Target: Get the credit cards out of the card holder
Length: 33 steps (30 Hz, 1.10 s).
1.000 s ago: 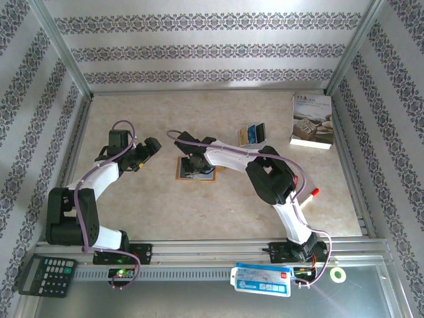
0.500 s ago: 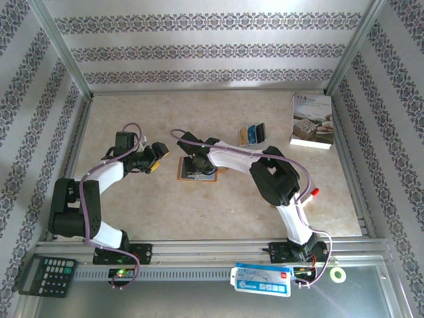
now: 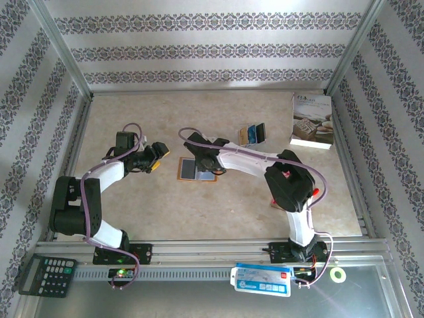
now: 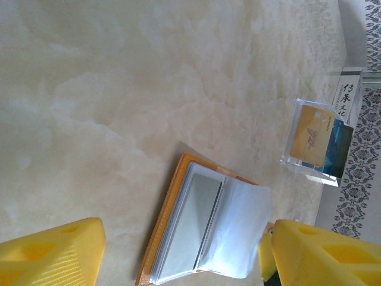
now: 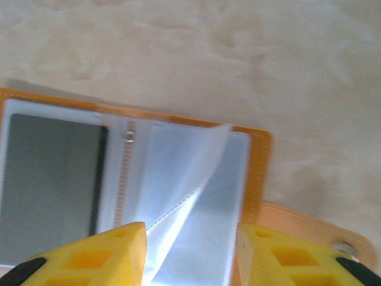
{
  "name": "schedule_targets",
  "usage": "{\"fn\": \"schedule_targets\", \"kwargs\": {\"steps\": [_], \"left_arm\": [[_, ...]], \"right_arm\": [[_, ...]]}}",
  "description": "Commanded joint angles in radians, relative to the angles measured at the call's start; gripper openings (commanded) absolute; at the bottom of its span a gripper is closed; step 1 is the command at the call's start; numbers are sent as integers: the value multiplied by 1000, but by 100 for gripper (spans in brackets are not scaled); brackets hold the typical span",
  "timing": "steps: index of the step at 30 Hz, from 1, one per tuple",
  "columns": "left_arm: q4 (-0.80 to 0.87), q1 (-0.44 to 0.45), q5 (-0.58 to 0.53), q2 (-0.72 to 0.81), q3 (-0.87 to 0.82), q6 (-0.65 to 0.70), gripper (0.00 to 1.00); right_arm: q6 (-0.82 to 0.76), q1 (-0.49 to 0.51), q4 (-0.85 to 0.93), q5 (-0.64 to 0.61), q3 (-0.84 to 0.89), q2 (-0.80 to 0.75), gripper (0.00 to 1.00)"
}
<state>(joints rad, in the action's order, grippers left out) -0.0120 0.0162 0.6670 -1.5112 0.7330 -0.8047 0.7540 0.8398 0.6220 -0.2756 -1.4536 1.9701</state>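
The desk [image 3: 165, 119] is hemmed by papered walls [image 3: 199, 53] on three sides and by a metal rail [image 3: 212, 248] along the near edge. Broad bare patches lie at the far left, along the back, and in front between the two arms. There is one holder [image 3: 187, 169], one white book [image 3: 311, 121] at the far right edge, and one clear stand [image 4: 318, 140] with at least two cards [image 4: 309, 134] upright in it, one gold and one dark teal. One calculator [image 3: 45, 275] sits past the rail at the near left. The holder lies open and flat near the middle of the desk, its orange rim around grey panels. It is well apart from the book, with the stand a little behind and to its right. The right end effector [image 5: 190, 256] hangs over the holder's right half, its jaws part open. A clear sleeve [image 5: 190, 179] tilts up into the gap and reaches the left finger, but the jaws are not clamped on it. The left end effector [image 3: 157, 165] sits just left of the holder, apart from it, jaws wide and empty.
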Motion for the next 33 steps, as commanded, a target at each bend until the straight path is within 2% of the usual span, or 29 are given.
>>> {"fn": "schedule_targets", "kwargs": {"steps": [1,4,7,12,18,23,33], "left_arm": [[-34,17,24,-14,18,-7,73],[-34,26,26,-18,24,-4,71],[-39,34,20,-20,26,-2,71],[-70,52,15,-31,27,-20,67],[-64,102,13,-60,46,-11,58],[-6,142,-9,-95,88,40,51],[213,214,-84,-185,229,238,30]], "right_arm": [[70,-7,-15,-151,76,-111,44],[73,-14,-98,-197,155,-208,43],[18,-21,-179,-157,176,-256,43],[-47,-24,-322,55,174,-230,42],[65,-58,-486,315,210,-136,31],[118,-76,-536,364,231,-83,24],[176,-91,-592,431,256,-13,11]]}}
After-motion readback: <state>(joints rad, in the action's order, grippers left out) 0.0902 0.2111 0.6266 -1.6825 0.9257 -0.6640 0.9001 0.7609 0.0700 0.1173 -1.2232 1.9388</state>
